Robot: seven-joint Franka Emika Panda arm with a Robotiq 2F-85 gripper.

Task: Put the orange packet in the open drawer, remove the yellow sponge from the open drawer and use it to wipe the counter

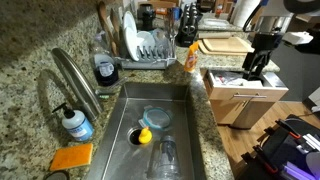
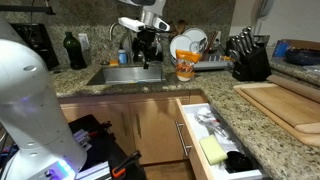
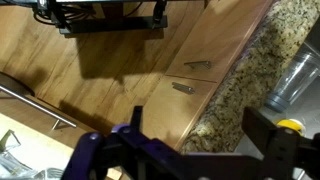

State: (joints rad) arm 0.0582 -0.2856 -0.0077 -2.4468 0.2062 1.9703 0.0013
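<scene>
Gripper [image 3: 190, 152] fingers were spread in the wrist view, released, with nothing between them. The orange packet [image 1: 188, 58] stood upright on the counter [image 1: 25, 50] just beside the dish rack [image 1: 150, 47], well apart from the gripper and untouched. In an exterior view the gripper hung above the open drawer [image 1: 240, 94]. A yellow sponge [image 2: 213, 150] lay inside that drawer.

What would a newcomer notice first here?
The orange packet stands out on the speckled counter beside the sink. Below the counter is the open drawer with a yellow sponge inside. The gripper hangs open in the air, holding nothing.
</scene>
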